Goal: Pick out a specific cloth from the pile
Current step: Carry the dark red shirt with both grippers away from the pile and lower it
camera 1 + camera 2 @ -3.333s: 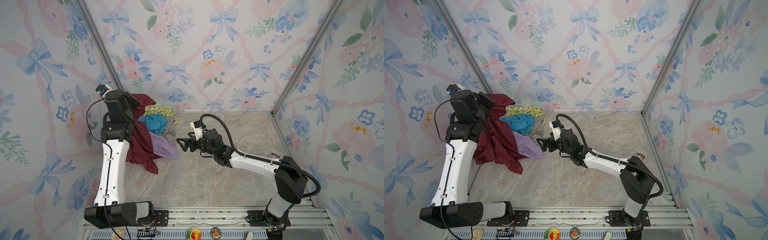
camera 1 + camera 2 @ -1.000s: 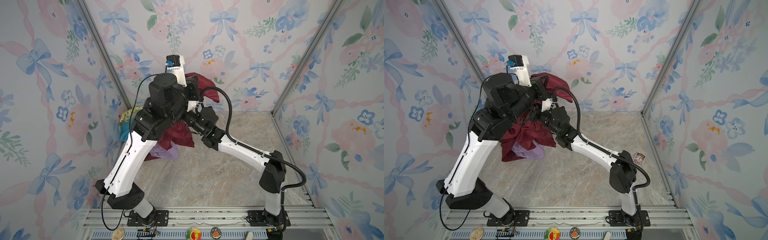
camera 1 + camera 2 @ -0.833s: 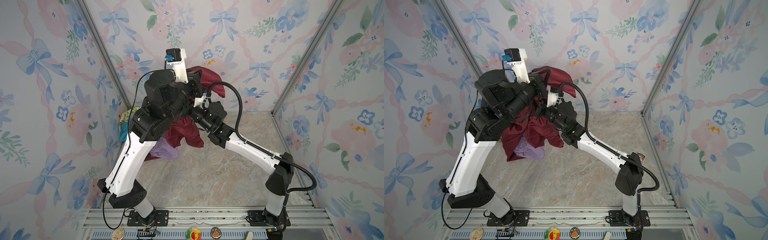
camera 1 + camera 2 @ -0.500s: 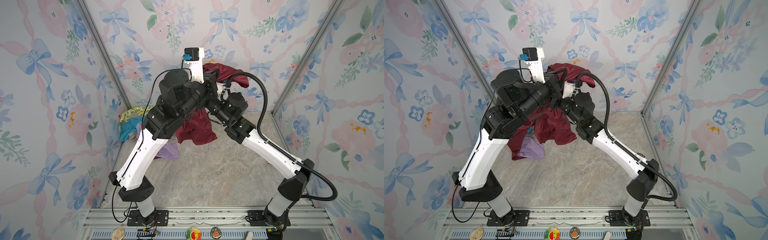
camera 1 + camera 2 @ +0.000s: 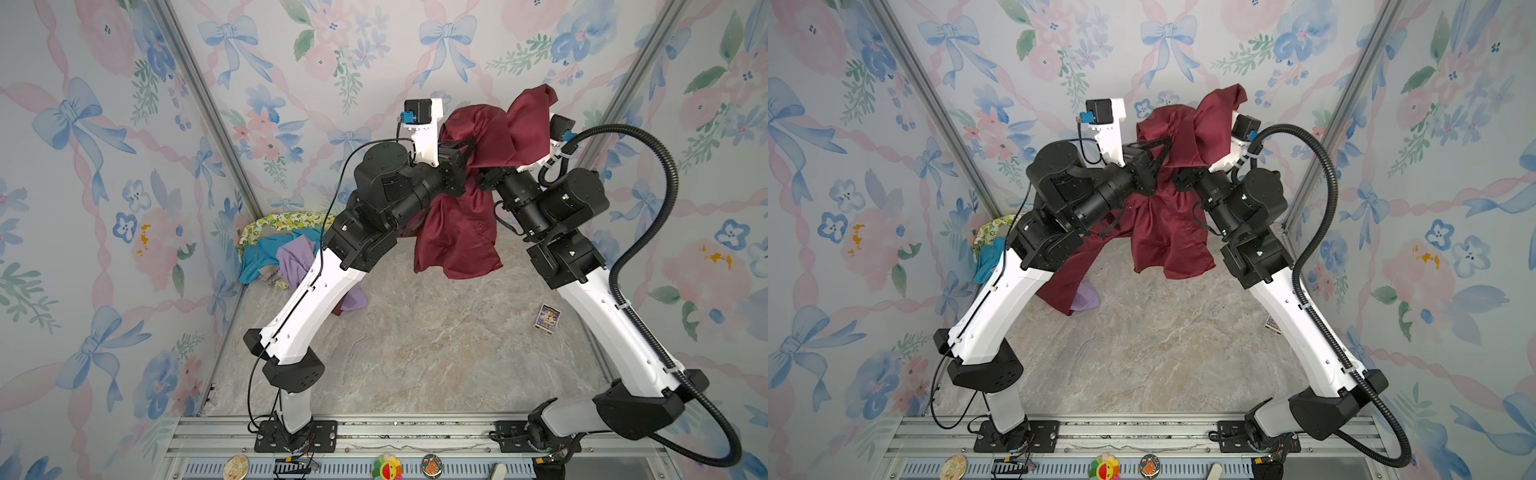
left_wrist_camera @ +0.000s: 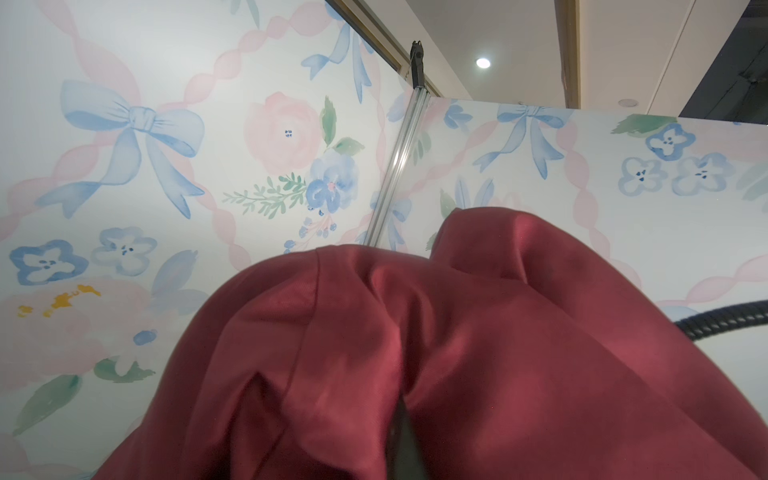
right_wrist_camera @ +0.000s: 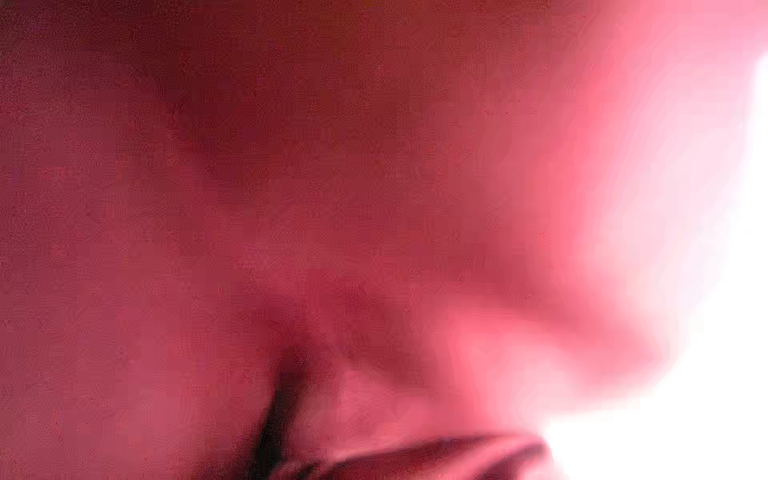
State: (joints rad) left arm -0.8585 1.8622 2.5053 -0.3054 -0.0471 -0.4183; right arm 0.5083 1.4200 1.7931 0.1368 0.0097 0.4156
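surface: marble-look table (image 5: 415,353) | walls: floral wallpaper (image 5: 104,166) | both claws clamp maroon cloth (image 5: 461,232)

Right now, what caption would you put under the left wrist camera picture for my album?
A shiny maroon cloth bunched up close to the lens, with bow-and-flower wallpaper behind it.

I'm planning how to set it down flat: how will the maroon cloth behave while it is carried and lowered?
Probably very floppy: the maroon cloth hangs in loose folds below the left hand and the right hand. Its slight sheen hints it may be slippery. It will likely crumple rather than land flat.
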